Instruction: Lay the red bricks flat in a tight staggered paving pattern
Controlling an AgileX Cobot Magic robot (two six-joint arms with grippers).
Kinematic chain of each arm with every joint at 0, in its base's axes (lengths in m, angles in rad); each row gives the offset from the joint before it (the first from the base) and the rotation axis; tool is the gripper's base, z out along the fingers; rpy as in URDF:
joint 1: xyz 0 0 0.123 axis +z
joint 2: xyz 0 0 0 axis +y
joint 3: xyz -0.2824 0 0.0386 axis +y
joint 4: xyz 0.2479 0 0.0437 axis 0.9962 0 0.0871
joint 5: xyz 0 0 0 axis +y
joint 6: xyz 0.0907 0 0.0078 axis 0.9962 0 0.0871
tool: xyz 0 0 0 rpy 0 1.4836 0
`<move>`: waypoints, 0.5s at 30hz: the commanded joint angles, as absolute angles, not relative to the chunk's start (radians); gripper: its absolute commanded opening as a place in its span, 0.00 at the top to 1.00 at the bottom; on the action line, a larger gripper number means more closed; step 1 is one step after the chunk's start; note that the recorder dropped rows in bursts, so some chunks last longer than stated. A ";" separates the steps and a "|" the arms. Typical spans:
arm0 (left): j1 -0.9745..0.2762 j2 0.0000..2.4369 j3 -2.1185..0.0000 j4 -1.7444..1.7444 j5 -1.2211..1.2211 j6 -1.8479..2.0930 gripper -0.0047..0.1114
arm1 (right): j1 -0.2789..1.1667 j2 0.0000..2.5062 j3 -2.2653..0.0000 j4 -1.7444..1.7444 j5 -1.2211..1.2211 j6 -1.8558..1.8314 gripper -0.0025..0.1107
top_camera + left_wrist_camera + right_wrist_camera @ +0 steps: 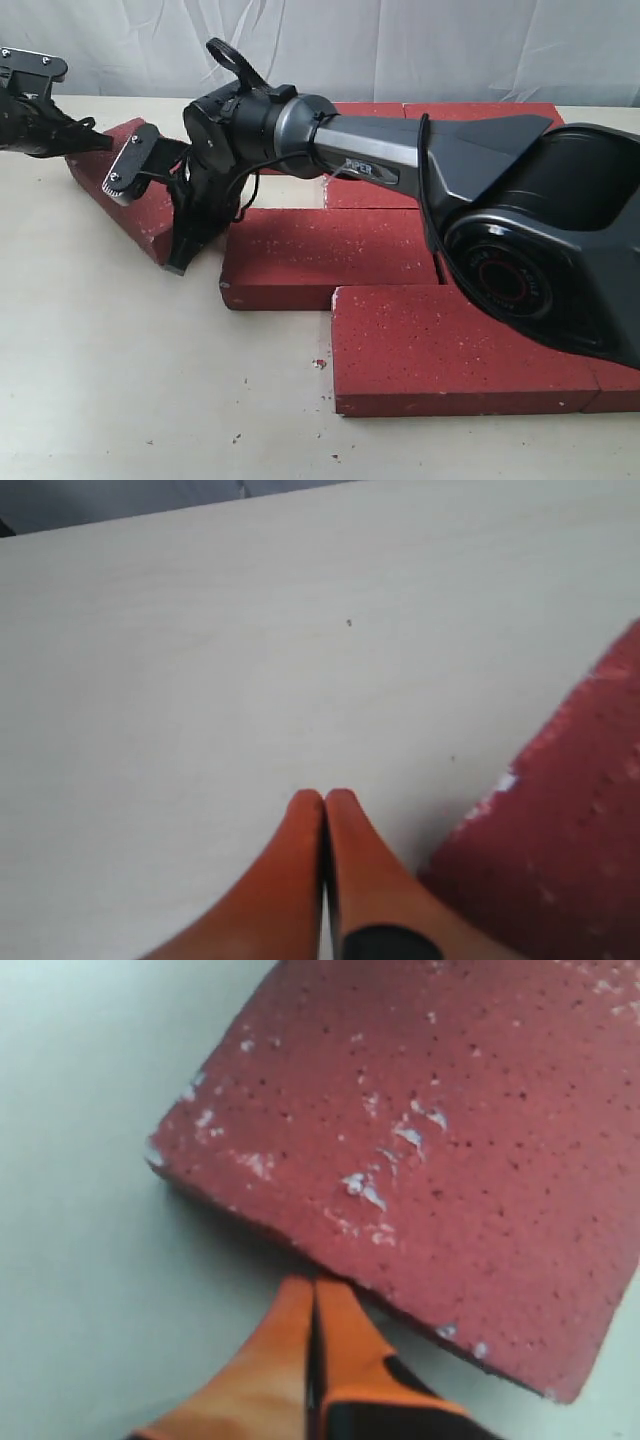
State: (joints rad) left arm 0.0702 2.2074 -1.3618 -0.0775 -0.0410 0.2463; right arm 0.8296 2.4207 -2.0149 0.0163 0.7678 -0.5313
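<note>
Pale cream table [120,350], matte. Red bricks [375,196] lie flat on it, white-speckled, clustered centre to right. Middle brick [320,255] touches the front brick [450,350], which is offset to the right. Skewed brick [148,215] at left, angled to the rest, near end close to middle brick. Back-row bricks [480,110] along far side. Reddish chip [320,364] on bare table just beside front brick's left end, dark crumbs [237,437] scattered nearer. Left wrist view: brick corner [570,840] chipped whitish, on table. Right wrist view: scuffed brick end [450,1160] flat on table
</note>
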 commanded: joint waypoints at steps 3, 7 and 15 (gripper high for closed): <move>0.093 2.147 -1.364 0.000 0.070 0.246 0.96 | 0.826 2.420 -2.023 -0.131 0.663 -0.464 0.98; 0.094 2.147 -1.364 0.013 0.090 0.246 0.96 | 0.826 2.420 -2.023 -0.191 0.645 -0.461 0.98; 0.133 2.115 -1.364 0.021 0.148 0.242 0.96 | 0.792 2.409 -2.023 -0.371 0.686 -0.315 0.98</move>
State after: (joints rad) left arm 0.1136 2.1416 -1.3618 0.0407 0.1227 0.2463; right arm 0.8159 2.4207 -2.0149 -0.3428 0.6666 -0.3483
